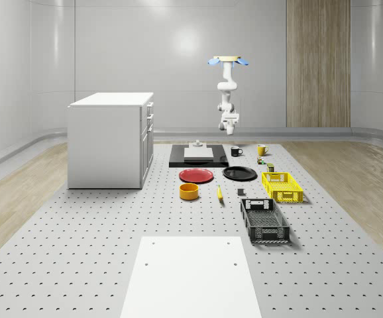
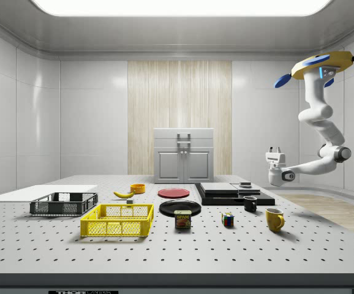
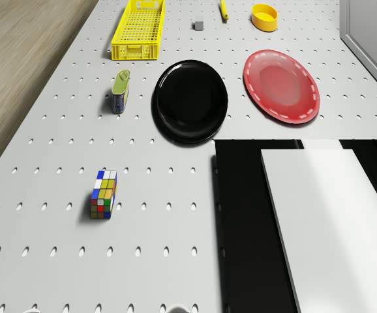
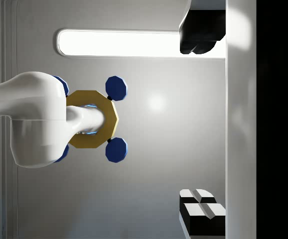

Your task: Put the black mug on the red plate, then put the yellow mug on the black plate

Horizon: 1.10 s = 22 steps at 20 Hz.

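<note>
In the side view the gripper (image 2: 275, 149) is hanging in the air well above the black mug (image 2: 250, 204), turned upward instead of toward the table. The drone (image 2: 321, 65) is hovering high at that view's right, so I judge no approach has begun.

In the whole-scene view both mugs are standing upright on the table (image 1: 79, 265) beside the black base. The black mug is a small dark cup with a handle, and the yellow mug (image 1: 262, 150) is just beside it. The red plate (image 1: 197, 175) and black plate (image 1: 239, 173) are lying bare, nearer the camera.

In the drone view the plates are sitting side by side, apart.

In the wrist view the fingertips (image 4: 201, 204) are standing spread, grasping nothing.
</note>
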Available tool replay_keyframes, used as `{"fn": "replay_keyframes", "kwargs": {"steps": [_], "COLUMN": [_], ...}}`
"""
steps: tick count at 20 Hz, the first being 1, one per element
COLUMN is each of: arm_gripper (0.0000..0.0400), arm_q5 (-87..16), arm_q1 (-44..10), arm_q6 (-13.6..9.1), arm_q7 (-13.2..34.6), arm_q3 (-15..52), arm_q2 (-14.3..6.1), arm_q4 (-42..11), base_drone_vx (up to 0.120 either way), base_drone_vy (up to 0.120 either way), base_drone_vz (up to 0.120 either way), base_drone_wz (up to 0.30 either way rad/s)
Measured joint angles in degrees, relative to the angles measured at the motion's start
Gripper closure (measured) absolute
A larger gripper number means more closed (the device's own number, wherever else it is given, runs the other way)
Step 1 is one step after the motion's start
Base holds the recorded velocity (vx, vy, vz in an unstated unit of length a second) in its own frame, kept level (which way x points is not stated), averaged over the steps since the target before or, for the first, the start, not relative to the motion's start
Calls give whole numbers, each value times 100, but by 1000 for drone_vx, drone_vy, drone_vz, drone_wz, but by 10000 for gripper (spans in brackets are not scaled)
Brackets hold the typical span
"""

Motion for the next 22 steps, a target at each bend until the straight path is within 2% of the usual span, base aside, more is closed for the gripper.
{"fn": "replay_keyframes", "kwargs": {"steps": [3, 22], "arm_gripper": [0, 0], "arm_q5": [-8, -504], "arm_q1": [-3, -114], "arm_q6": [13, 99], "arm_q7": [1, 64], "arm_q3": [6, 362], "arm_q2": [-9, -71], "arm_q4": [-9, -83], "base_drone_vx": [120, 118], "base_drone_vy": [-107, 0], "base_drone_vz": [0, 0], "base_drone_wz": [0, 0]}}
